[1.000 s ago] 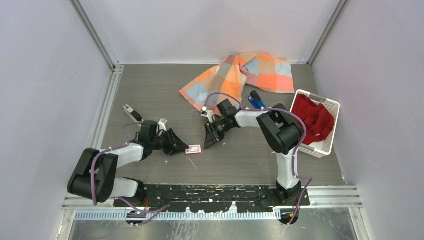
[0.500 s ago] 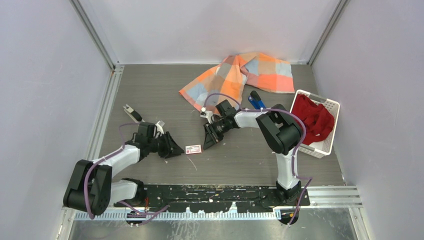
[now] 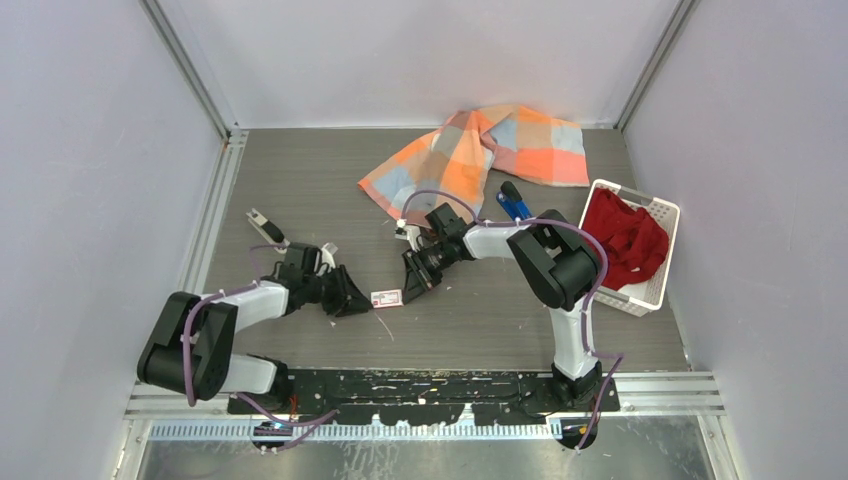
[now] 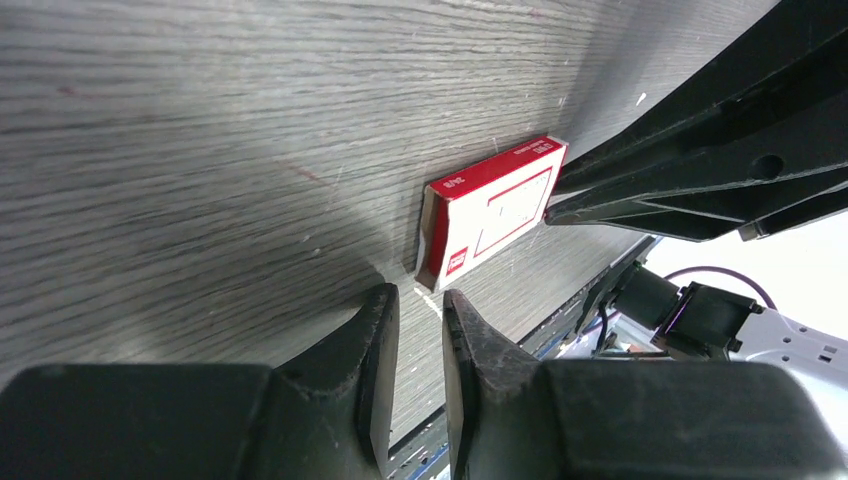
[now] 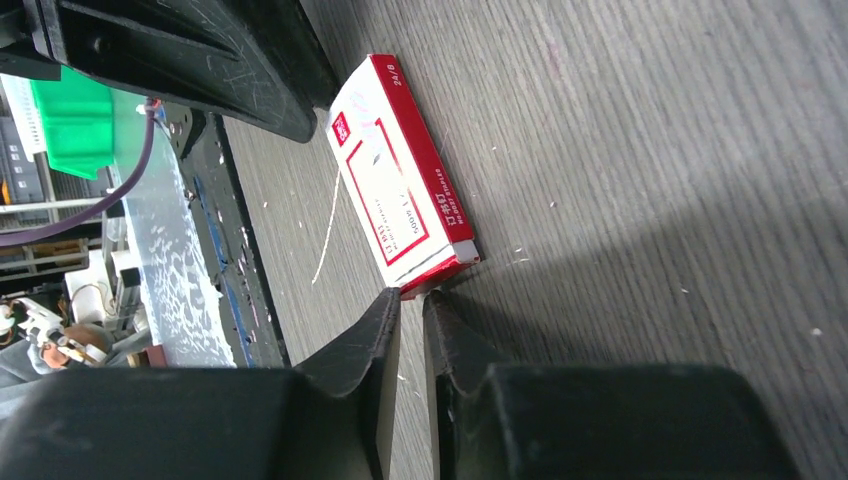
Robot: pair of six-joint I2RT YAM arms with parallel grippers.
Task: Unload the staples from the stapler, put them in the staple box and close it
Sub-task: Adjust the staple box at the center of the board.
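- Left gripper (image 4: 418,298): the jaws stand a narrow gap apart, low over the table (image 3: 300,180), with nothing between them.
- Just ahead of its fingertips lies a small flat white-and-red packet (image 4: 495,210), its near end facing the gap but not touching the fingers.
- Straight beyond the packet, the right gripper (image 5: 412,298) points back at the left one, so the packet lies between the two.
- The right gripper's jaws are almost together, with only a slit left. A corner of the packet sits right at their tips, and whether it is nipped cannot be told.
- Behind the left gripper, beside its wrist, sit a small white piece (image 3: 325,248) and, further back, a black-and-silver item (image 3: 265,225).
- The stapler (image 3: 513,203), blue, lies well behind the right gripper, beside that arm's forearm and at the edge of an orange-and-blue checked cloth (image 3: 480,150). Neither gripper touches it.
- Further out on that side stands a white basket (image 3: 660,215) holding a red cloth (image 3: 625,235).
- The staples: where they are cannot be told. Some pale flecks show on the table, too small to tell what they are, and whether the packet is the staples is not clear either.
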